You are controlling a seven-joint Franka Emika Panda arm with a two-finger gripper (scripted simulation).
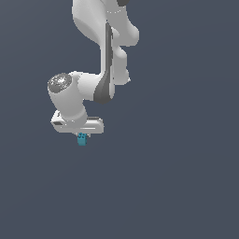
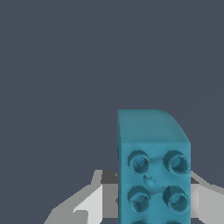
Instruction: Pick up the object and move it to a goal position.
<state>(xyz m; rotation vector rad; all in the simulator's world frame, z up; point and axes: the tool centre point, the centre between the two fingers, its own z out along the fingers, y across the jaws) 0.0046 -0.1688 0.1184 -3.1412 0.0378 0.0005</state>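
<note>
White end effector pinching small teal-blue studded plastic block, hanging at six o'clock beneath grey-white arm wrist; probably clamped this way for carrying toward unseen goal position.

In the exterior view the arm is cut off by the top edge of the frame, so its upper part does not show. The fingers are hidden under the white hand, and only a tiny bit of the teal block sticks out below. It is too small to see its marks well. In the wrist view the block runs off the bottom edge, and it covers part of the grey fingers, which are cut off there too.
</note>
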